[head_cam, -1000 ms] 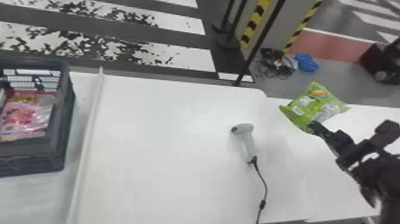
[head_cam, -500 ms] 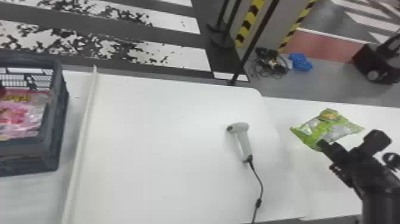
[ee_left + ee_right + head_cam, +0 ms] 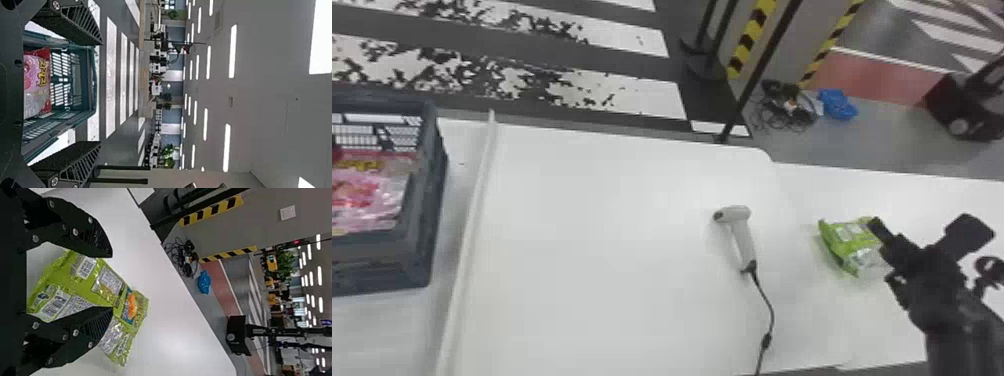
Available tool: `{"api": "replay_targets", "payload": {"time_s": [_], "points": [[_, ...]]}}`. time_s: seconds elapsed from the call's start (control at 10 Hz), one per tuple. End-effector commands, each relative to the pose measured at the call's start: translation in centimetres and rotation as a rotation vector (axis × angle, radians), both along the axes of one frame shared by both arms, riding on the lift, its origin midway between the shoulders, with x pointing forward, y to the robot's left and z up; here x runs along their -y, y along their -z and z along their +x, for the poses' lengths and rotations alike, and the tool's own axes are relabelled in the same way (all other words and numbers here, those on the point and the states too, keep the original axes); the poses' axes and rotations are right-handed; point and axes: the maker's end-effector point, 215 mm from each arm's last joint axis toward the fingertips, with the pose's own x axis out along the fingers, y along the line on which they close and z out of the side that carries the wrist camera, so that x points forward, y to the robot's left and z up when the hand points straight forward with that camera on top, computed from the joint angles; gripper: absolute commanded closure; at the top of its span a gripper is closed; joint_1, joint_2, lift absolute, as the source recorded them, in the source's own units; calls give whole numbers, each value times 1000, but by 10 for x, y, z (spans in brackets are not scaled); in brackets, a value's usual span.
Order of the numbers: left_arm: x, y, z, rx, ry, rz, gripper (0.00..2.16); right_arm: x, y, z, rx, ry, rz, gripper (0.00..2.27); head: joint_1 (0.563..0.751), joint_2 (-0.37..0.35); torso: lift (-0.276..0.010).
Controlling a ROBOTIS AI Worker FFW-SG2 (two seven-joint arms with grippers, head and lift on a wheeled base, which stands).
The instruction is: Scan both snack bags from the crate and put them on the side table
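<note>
At the head view's right side, right gripper (image 3: pixel 922 227) is over the side table (image 3: pixel 932 195), fingers well spread. Green snack bag (image 3: pixel 849 242) lies on that table by the fingers; one finger overlaps its edge in this view, the other is well apart from it. Scanner (image 3: pixel 743 235) sits on the main table (image 3: pixel 592 250), out to the robot's left of those fingers, past the bag, cable (image 3: pixel 771 315) trailing toward the robot. Crate (image 3: pixel 374 267) is much farther left of them, pink snack bag (image 3: pixel 367 192) inside.

Left wrist view: left gripper (image 3: pixel 101 92) wide open, nothing in its grip. Crate shows between the fingers, its slotted wall just short of their tips. Pink bag lies in it, also between the fingers, well in from the tips, part hidden behind the gripper body. No finger on it.

Right wrist view: right gripper (image 3: pixel 112 282) open, clear gap between the tips. Green bag spans that gap, printed side showing, and the end with the orange picture sticks out past the tips. Both fingers overlap it from here; not clamped. Can't tell if either touches it. Bare tabletop past the tips, then blue item (image 3: pixel 204 282) and cable pile (image 3: pixel 186 258) on the floor.
</note>
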Motion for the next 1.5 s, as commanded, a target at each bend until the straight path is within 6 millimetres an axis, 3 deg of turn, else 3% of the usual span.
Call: {"api": "replay_targets", "payload": {"time_s": [0.0, 0.2, 0.4, 0.5, 0.7, 0.9, 1.0, 1.1, 1.4], "points": [[0, 0, 0, 0, -1, -1, 97, -25, -39, -2, 95, -40, -101, 56, 695, -350, -87], [1, 0, 0, 2, -1, -3, 97, -92, -88, 0, 234, -130, -212, 46, 695, -350, -87], [6, 0, 1, 0, 4, -11, 97, -182, -118, 12, 308, -281, -316, 36, 695, -350, -87], [8, -1, 2, 4, 7, -11, 97, -234, -121, 19, 322, -365, -338, 36, 695, -350, -87], [14, 0, 4, 0, 9, -11, 97, -328, -102, 25, 305, -511, -330, 36, 695, -216, -87], [29, 4, 8, -6, 12, -13, 97, -393, -84, 24, 305, -560, -294, 36, 695, -96, -87], [41, 5, 9, -7, 29, -14, 97, -412, -80, 22, 312, -577, -280, 36, 695, -71, -87], [48, 9, 12, -15, 29, -11, 97, -419, -79, 19, 314, -559, -304, 36, 695, -42, -87], [64, 22, 17, -49, 53, -8, 97, -420, -67, 9, 314, -523, -289, 36, 695, -34, -87]]}}
